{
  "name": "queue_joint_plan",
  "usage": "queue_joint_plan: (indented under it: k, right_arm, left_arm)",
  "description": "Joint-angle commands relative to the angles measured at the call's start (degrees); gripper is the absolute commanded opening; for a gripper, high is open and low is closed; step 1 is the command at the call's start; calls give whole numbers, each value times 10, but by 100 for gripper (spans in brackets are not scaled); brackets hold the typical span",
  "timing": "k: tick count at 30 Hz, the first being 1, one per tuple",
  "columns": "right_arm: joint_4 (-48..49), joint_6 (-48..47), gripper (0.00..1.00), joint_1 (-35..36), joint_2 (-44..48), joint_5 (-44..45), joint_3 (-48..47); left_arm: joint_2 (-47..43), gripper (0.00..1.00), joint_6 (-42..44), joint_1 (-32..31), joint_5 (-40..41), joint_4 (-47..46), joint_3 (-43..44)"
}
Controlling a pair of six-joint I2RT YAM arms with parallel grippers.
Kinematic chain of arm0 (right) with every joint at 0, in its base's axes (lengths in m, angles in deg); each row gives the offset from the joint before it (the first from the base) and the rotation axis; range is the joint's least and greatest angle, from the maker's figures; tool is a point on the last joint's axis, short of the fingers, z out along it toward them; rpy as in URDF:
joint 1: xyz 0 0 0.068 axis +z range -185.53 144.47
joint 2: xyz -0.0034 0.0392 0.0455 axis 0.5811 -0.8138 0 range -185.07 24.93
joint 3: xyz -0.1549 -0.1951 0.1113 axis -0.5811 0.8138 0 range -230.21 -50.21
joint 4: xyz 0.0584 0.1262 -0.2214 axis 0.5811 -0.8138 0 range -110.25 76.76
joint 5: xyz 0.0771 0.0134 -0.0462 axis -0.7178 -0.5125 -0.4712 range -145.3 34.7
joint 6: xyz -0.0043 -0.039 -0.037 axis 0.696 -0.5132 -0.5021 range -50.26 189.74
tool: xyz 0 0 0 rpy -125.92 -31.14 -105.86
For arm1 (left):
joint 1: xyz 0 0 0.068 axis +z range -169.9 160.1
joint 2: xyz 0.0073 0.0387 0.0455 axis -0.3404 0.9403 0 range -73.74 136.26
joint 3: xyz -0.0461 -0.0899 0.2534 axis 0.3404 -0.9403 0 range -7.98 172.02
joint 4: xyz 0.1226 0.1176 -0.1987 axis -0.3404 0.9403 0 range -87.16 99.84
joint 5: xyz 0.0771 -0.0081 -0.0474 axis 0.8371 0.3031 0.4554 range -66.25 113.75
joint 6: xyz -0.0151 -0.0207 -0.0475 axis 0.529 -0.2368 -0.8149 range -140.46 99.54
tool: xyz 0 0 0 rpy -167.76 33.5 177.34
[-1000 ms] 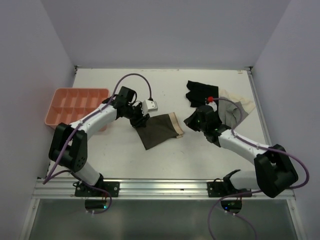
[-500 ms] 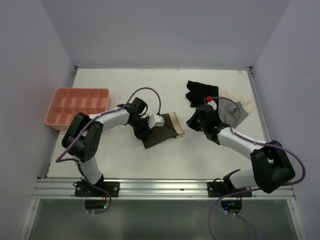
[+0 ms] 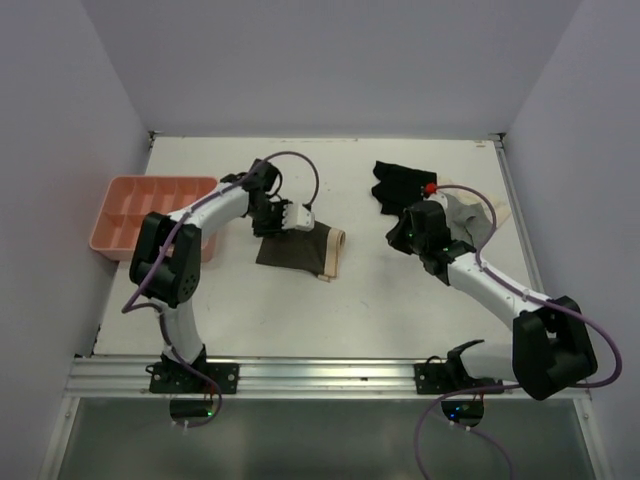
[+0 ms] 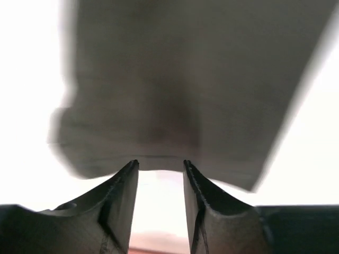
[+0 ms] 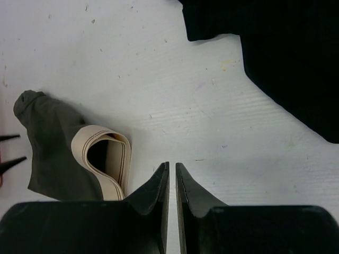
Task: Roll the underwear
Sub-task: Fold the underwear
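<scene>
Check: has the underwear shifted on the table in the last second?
Yes. The underwear has slid left, closer to the orange tray, and rotated.

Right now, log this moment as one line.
roll: not started | underwear: lying unrolled | left end effector: open, tips at fabric edge | right end effector: shut, empty

The white table (image 3: 400, 310) carries an orange tray (image 3: 110, 215) at left, the underwear (image 3: 295, 252) mid-frame, and a black garment (image 3: 398, 185) and grey-and-cream garment (image 3: 468, 218) upper right.
</scene>
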Motion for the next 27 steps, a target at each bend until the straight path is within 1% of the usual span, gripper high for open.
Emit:
queue_joint_plan:
  k: [1, 2, 3, 4, 5, 6, 7, 8, 9, 10, 11, 12, 14, 15, 18, 20, 24, 27]
  right_arm:
    - [-11, -9, 15, -6, 27, 1, -11]
    - [-13, -8, 15, -7, 30, 3, -11]
    - [-13, -7, 16, -8, 34, 3, -11]
    - [-13, -7, 16, -10, 34, 5, -12]
    - [-17, -6, 17, -11, 35, 5, -13]
    - [-18, -4, 17, -13, 35, 7, -16]
    - [-18, -4, 18, -13, 35, 6, -16]
    - [-18, -3, 18, -13, 35, 5, -18]
    - [-16, -2, 19, -13, 32, 0, -19]
    - [-14, -1, 19, -13, 27, -2, -20]
    - [-11, 0, 19, -13, 23, -6, -22]
    - [-7, 6, 18, -14, 19, -9, -24]
    - [1, 12, 13, -13, 0, -16, -24]
    - [10, 20, 13, -13, -7, -19, -22]
    - [26, 27, 10, -13, -26, -31, -16]
    - [27, 29, 9, -13, -31, -34, -8]
    - [27, 26, 8, -13, -33, -33, -3]
    - [26, 20, 8, -13, -28, -26, -1]
  left_arm:
    - [21, 47, -139, -1, -39, 40, 155]
    - [19, 49, -223, -1, -53, 45, 173]
    - [16, 51, -259, -2, -92, 47, 174]
    - [10, 51, -287, -3, -115, 55, 172]
    - [-5, 52, -348, -3, -130, 47, 146]
    - [-13, 54, -390, -8, -124, 29, 129]
    - [-23, 54, -428, -15, -75, -14, 110]
    - [-41, 55, -494, -24, -47, -31, 70]
    - [-52, 55, -520, -43, 1, -67, 48]
    - [-62, 54, -575, -53, 33, -87, 25]
    - [-76, 52, -594, -64, 62, -103, -12]
    - [-80, 52, -603, -86, 86, -110, -24]
    - [-76, 52, -620, -104, 122, -136, -54]
    - [-69, 52, -618, -119, 147, -149, -59]
    - [-31, 51, -627, -125, 189, -157, -60]
    - [-7, 50, -638, -125, 193, -159, -58]
    - [4, 50, -649, -125, 183, -169, -68]
    - [15, 50, -629, -125, 144, -159, -75]
